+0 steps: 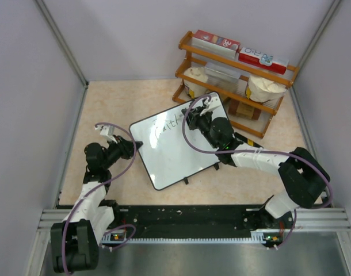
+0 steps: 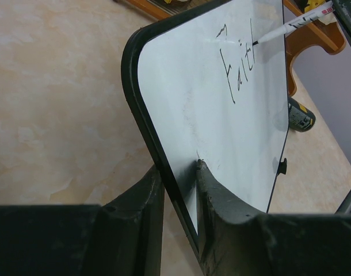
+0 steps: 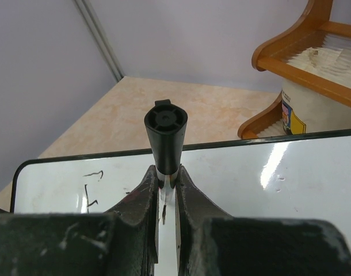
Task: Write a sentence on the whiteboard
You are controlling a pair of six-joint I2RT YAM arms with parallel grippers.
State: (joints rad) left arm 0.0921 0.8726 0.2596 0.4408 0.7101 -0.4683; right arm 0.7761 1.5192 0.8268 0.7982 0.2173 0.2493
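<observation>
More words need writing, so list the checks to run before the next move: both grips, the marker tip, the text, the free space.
1. Hold of the left gripper on the large flat white whiteboard with its thin black rim: ok, one finger sits on each face at the edge.
2. Hold of the right gripper on the white-barrelled marker with its black end: ok, shut on it.
3. Marker tip on the board: ok, it appears to touch just past the last letter.
4. Black handwritten sentence complete: not ok, only about "Fait" shows.
5. Room for further words: ok, most of the board is bare.
</observation>
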